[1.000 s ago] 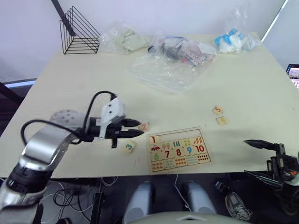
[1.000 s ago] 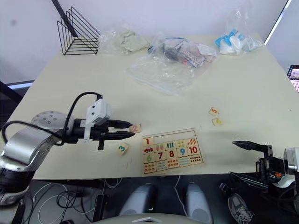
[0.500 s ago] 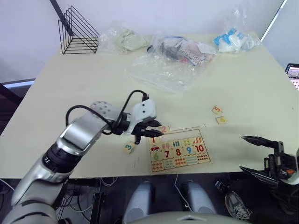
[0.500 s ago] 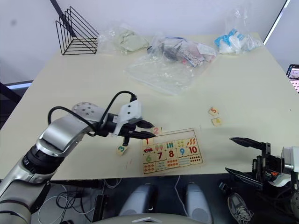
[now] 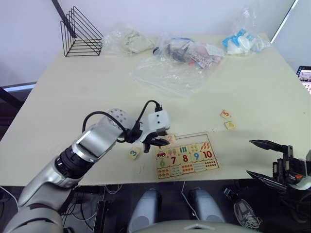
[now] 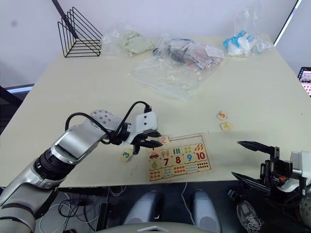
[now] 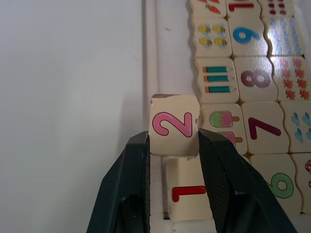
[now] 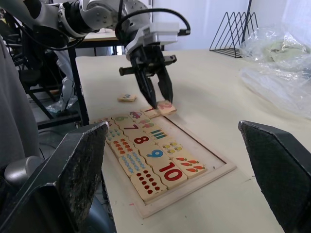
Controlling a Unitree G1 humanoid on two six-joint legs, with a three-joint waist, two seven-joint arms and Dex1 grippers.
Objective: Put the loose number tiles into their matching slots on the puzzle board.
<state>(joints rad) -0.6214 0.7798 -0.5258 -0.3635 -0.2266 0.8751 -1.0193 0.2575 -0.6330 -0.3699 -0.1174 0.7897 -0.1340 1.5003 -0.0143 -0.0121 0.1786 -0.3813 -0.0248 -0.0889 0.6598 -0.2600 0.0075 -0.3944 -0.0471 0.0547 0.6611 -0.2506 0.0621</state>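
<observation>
The left hand (image 7: 173, 145) pinches the tile printed with a pink 2 (image 7: 174, 124) between its two black fingers, holding it over the far-left corner of the puzzle board (image 5: 212, 136). In the left wrist view the tile sits tilted above the row of slots (image 7: 172, 63), just past the tile with a red 1 (image 7: 187, 194), which already lies in the end slot. The remaining recesses of that row are bare pale wood. Beside them run the rows of picture tiles and the coloured numerals 6 to 10.

The puzzle board lies flat on the cream counter (image 5: 73, 92), close to its near edge. The tile with a green 3 (image 5: 134, 153) rests on the counter just left of the board, close under the left arm. Two more loose tiles lie well apart from the board toward the right: the one with an orange 5 (image 5: 225, 114) and, just beside it, a tile with a yellow numeral (image 5: 230, 125) too small to read.

The right hand (image 5: 266, 158) hangs off the near right edge of the counter with its fingers spread wide and nothing between them.

At the far side of the counter stand a black wire rack (image 5: 82, 33) and several clear plastic bags (image 5: 170, 68), some holding pale or blue items.
</observation>
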